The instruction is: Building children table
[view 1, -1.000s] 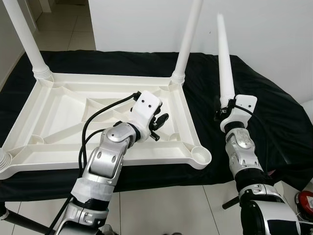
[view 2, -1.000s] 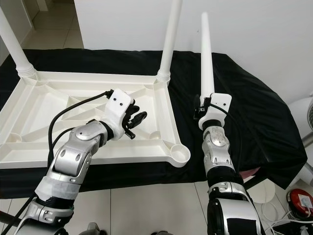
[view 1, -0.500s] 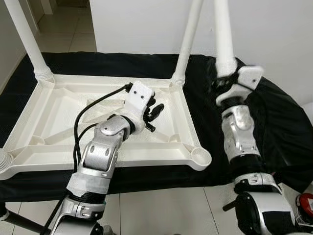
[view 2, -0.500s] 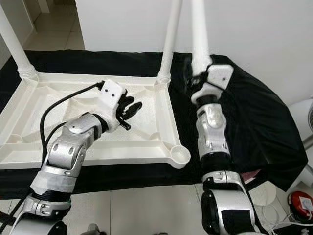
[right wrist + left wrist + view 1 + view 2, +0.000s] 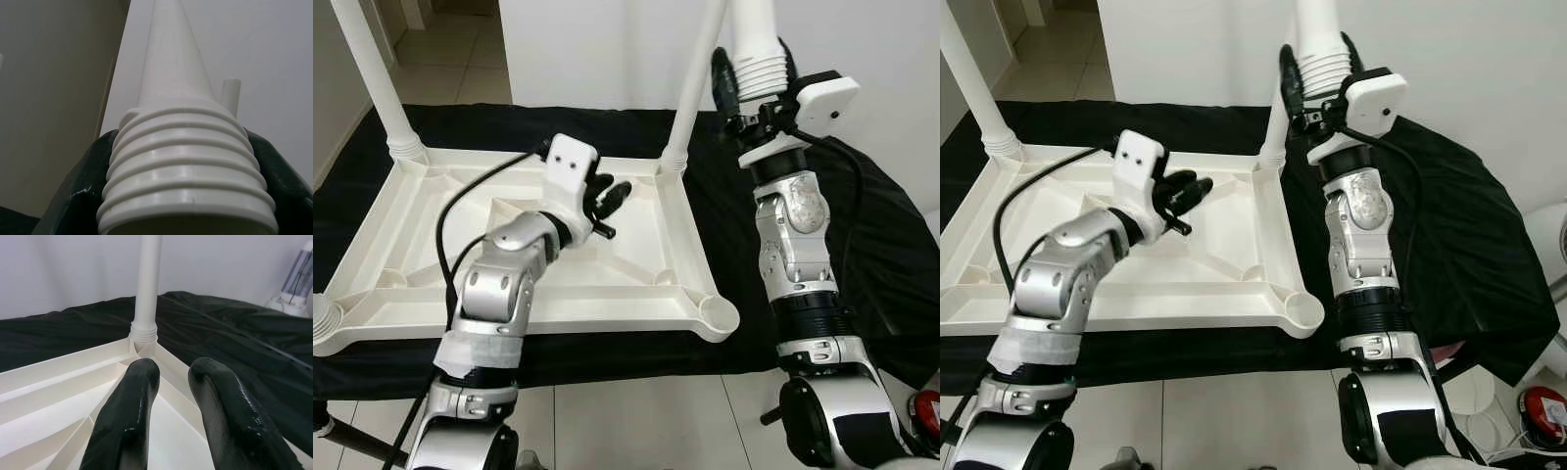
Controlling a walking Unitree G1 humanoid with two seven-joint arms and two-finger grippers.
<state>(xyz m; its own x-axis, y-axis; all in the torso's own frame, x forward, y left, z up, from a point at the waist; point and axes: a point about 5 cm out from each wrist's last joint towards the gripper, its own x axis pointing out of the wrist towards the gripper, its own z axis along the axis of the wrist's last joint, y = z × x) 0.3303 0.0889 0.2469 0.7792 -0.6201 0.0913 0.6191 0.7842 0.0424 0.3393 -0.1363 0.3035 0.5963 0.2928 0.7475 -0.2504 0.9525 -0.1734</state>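
An empty corner socket is waiting nearest on the upturned white table; beyond it the left hand is hovering over its ribs, fingers slightly parted, holding nothing; farther up the right hand is gripping a loose leg by its threaded end, likely needing lowering into that socket

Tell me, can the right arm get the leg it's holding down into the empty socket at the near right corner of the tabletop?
Probably yes. The right gripper holds the leg by its threaded end, raised above the tabletop. The socket sits open below it, and the left gripper hovers farther back.
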